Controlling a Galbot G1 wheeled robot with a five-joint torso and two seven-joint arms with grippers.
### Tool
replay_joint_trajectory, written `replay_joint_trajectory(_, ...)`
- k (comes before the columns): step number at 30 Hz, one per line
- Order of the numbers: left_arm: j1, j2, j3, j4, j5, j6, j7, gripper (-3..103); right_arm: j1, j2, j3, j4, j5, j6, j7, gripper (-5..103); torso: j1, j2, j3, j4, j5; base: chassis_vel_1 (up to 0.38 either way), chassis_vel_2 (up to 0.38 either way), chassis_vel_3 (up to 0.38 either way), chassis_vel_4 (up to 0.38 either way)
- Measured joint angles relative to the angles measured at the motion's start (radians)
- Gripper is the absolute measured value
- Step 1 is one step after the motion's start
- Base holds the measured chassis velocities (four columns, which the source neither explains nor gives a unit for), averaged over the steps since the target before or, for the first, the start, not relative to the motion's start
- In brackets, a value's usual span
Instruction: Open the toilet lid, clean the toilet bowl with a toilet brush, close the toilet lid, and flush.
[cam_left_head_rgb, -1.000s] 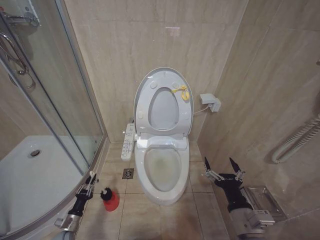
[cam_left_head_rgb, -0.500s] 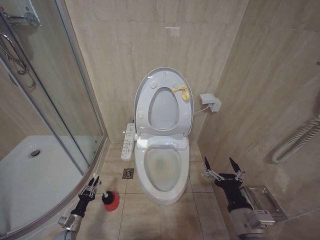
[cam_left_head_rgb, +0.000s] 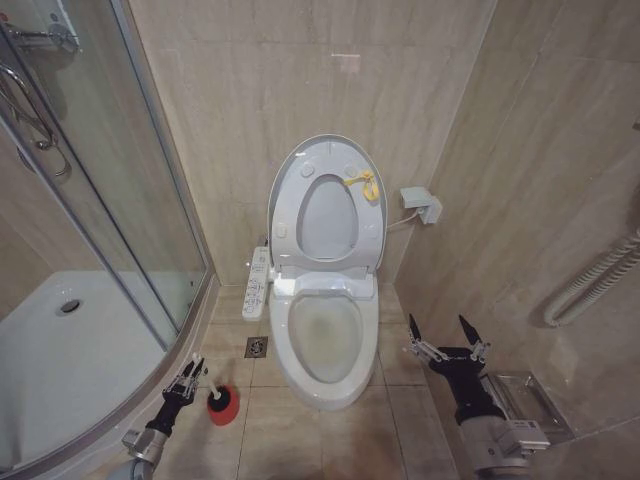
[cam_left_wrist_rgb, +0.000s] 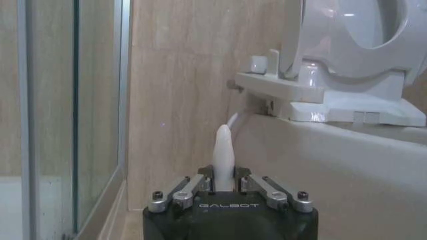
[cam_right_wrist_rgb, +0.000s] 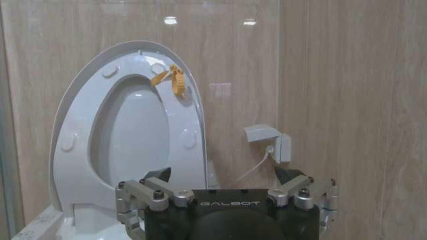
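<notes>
Gripping thin white-handled, dark-bristled toilet brush at seven o'clock, my left gripper clenched on its stick: light, slippery; right gripper spread, idle.

We see the toilet bowl against the back wall, at the middle of the floor. The toilet lid stands upright behind it, leaning on that wall, with the seat raised against it. The shower tray fills the floor's left side. Between tray and bowl, near the front edge, sits the cup holder with the toilet brush in it, and the left end effector touches it from the left. The right end effector hovers right of the bowl, by the right wall.
</notes>
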Motion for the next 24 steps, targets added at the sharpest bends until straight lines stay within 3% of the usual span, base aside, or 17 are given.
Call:
replay_joint_trajectory(15,0.12,-0.048,-0.029,-0.035,0.125,-0.007,-0.028,20,0.0,0.0,0.0,0.0,0.0,0.0,0.0,100,0.0,0.0,0.0,0.0002,0.001,0.0,0.0,0.0,0.0)
replay_joint_trajectory(24,0.145,-0.055,-0.05,-0.049,0.146,-0.007,-0.053,20,0.0,0.0,0.0,0.0,0.0,0.0,0.0,100,0.0,0.0,0.0,0.0,0.0003,0.0,0.0,0.0,0.0)
